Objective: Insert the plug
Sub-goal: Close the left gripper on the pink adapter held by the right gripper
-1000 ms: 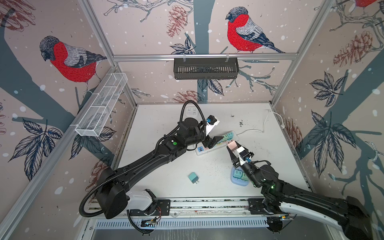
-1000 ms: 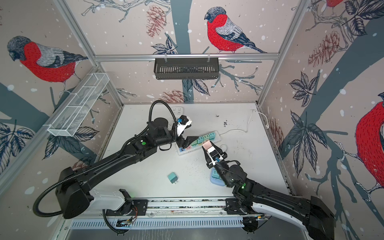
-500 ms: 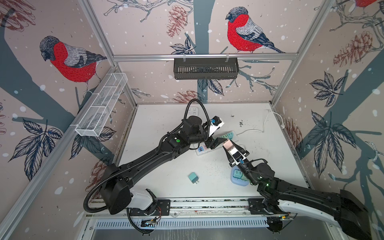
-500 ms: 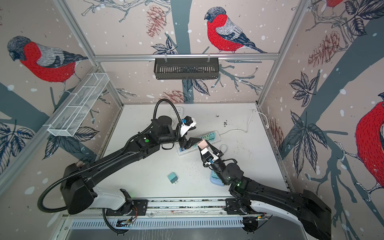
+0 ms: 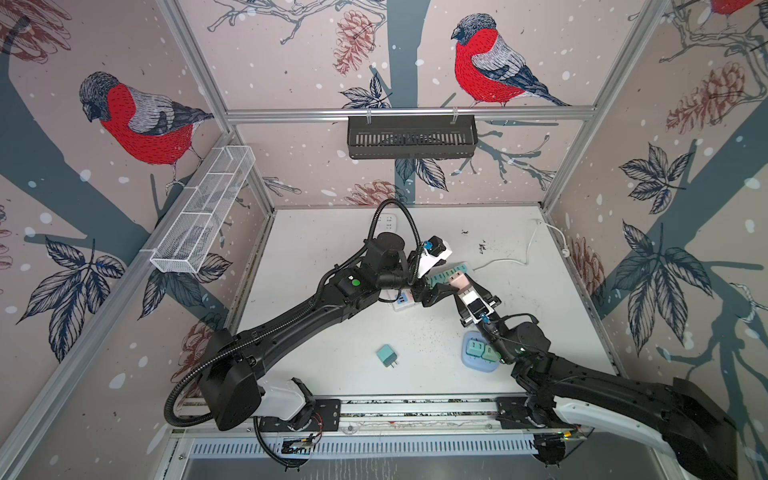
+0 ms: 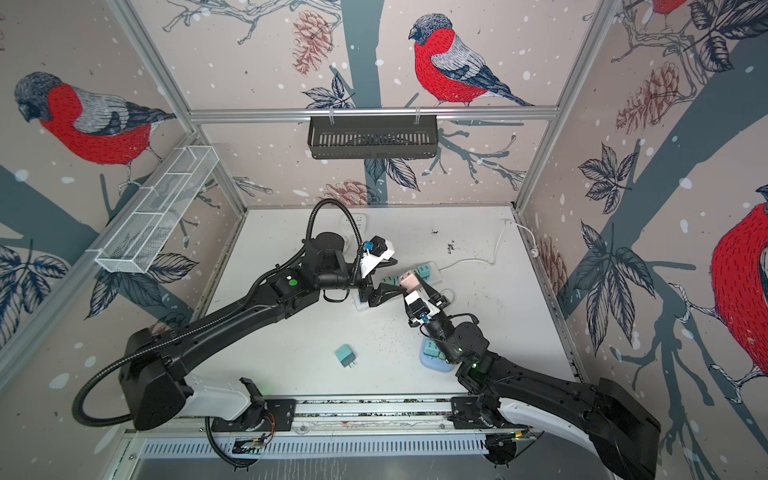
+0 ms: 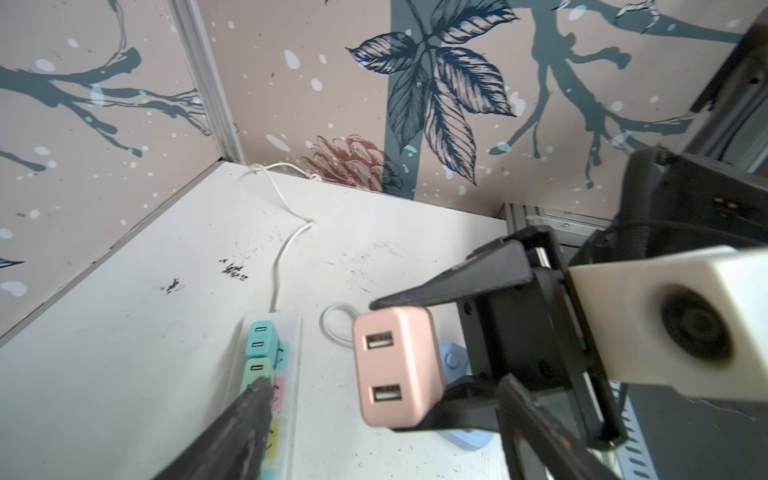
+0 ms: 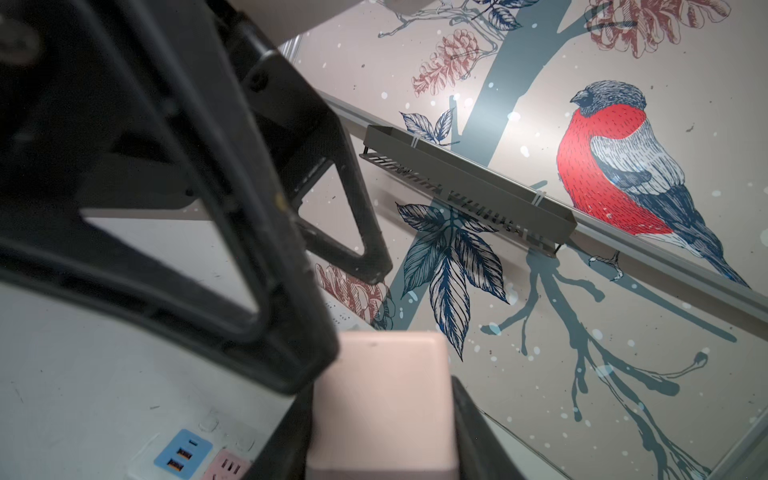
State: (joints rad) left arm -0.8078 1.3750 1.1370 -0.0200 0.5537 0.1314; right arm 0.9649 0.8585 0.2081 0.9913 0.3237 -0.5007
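Right gripper [image 5: 460, 286] clamps the pink plug [image 7: 397, 370], long axis finger to finger, USB face toward the wide-open left gripper [image 5: 436, 293]. A second ago they stood farther apart.

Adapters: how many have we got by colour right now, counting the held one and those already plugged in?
Pink adapter: 1
Teal-green adapters: 7 (1 loose, 2 in the blue tray, 4 on the power strip)
Total: 8
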